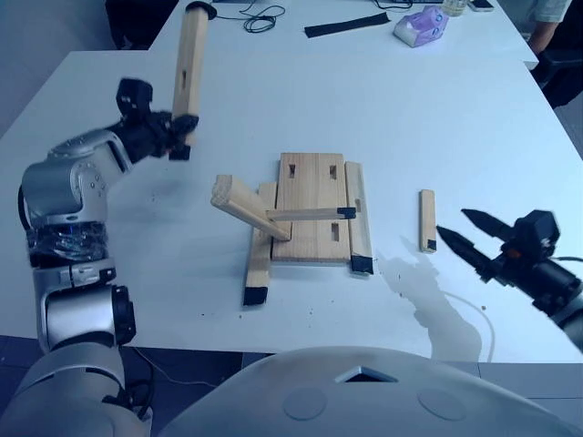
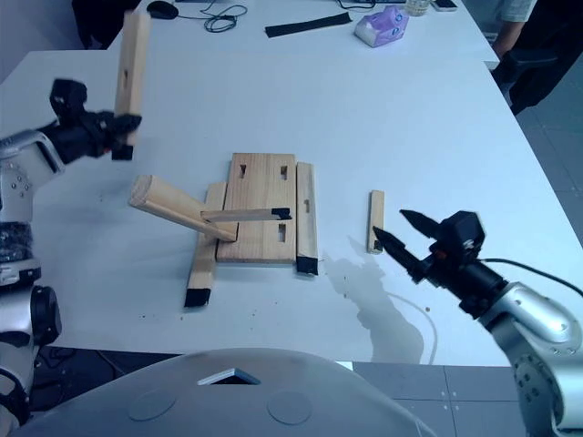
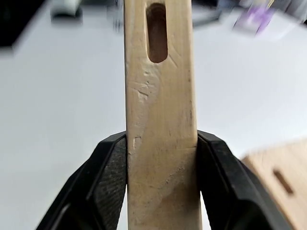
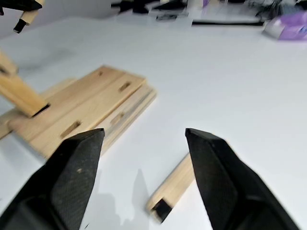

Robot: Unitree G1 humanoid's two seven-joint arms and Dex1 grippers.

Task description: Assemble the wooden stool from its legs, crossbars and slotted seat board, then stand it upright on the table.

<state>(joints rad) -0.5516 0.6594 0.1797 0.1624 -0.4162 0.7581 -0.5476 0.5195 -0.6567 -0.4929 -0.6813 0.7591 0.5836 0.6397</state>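
My right claw (image 4: 144,136) hovers spread beside a short crossbar (image 4: 175,189). My left claw (image 1: 182,138) pinches a leg (image 3: 160,96) upright above the surface (image 1: 437,118). Its wrist camera reveals the leg's slot (image 3: 157,31), and the head camera places the seat board (image 1: 310,182) flat between both arms.

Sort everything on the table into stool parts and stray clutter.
Stool parts: seat board; leg held in the left hand; tilted leg on the board; left flat leg; right flat leg; thin crossbar; short crossbar by the open right hand.
Clutter: purple packet; black strip; cable.
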